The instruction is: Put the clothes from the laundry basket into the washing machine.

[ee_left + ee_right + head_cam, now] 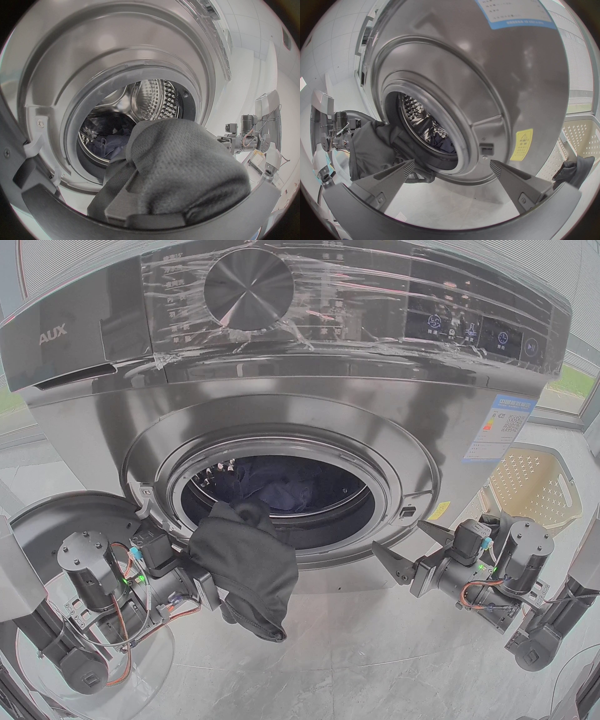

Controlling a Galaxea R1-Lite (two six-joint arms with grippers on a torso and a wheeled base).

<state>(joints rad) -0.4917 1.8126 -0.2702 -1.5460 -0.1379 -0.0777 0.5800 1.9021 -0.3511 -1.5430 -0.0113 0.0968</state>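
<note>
Left pincer, clamped on a dark grey knitted garment, holds it draped over the lower left rim of the grey steel washing machine's round door opening. Loading looks mid-step: next, push the garment deeper inside, then release. Right pincer, spread apart and empty, hangs right of the opening, near the beige perforated plastic laundry basket.

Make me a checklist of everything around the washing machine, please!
Surface: pale tiled floor.
Job's things: washing machine with its door open; dark clothes in the drum; dark garment at the opening, mostly hanging outside; laundry basket holding one dark piece.
Clutter: nothing seen.
Grippers: left gripper shut on the dark garment; right gripper open, holding nothing.
Cables: orange wires on both wrists.
Surroundings: window on the right.
</note>
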